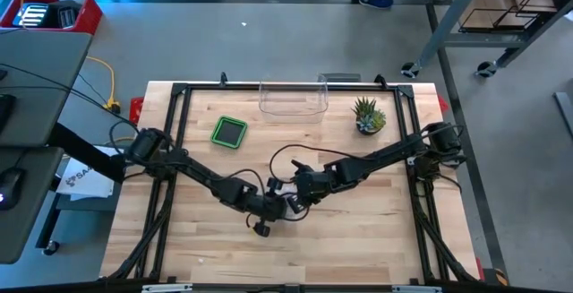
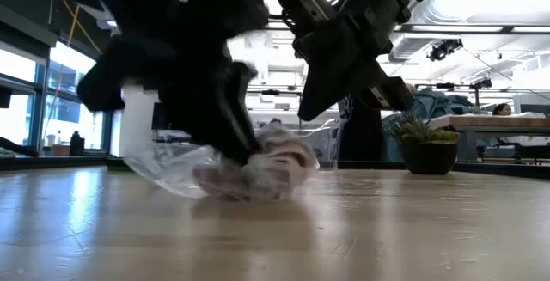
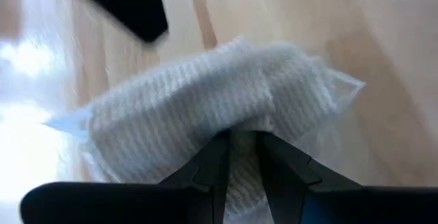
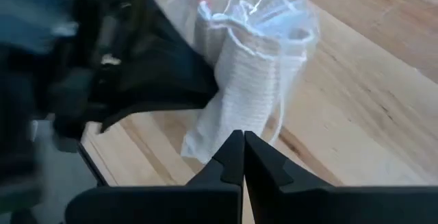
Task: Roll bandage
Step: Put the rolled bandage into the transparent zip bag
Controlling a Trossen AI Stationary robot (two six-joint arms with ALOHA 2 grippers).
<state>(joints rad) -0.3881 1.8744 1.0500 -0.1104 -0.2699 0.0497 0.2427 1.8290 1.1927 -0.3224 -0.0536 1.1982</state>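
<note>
A white woven bandage roll in a clear plastic wrapper lies on the wooden table near its middle. In the low view it shows as a crumpled bundle resting on the tabletop. My left gripper comes from the table's left and is part open around the bandage. My right gripper comes from the right, is shut, and hovers just beside the wrapper's near end, above the table. My left gripper has the bandage's woven side, wrapper and all, between its two fingertips. The fingers slant down from the table's left. The bandage rests on the table. My right gripper's shut fingertips are right beside the wrapper's corner; whether they touch it I cannot tell.
A green square container, a clear plastic box and a small potted plant stand along the table's far part. The plant also shows in the low view. Bare wood lies toward the near edge.
</note>
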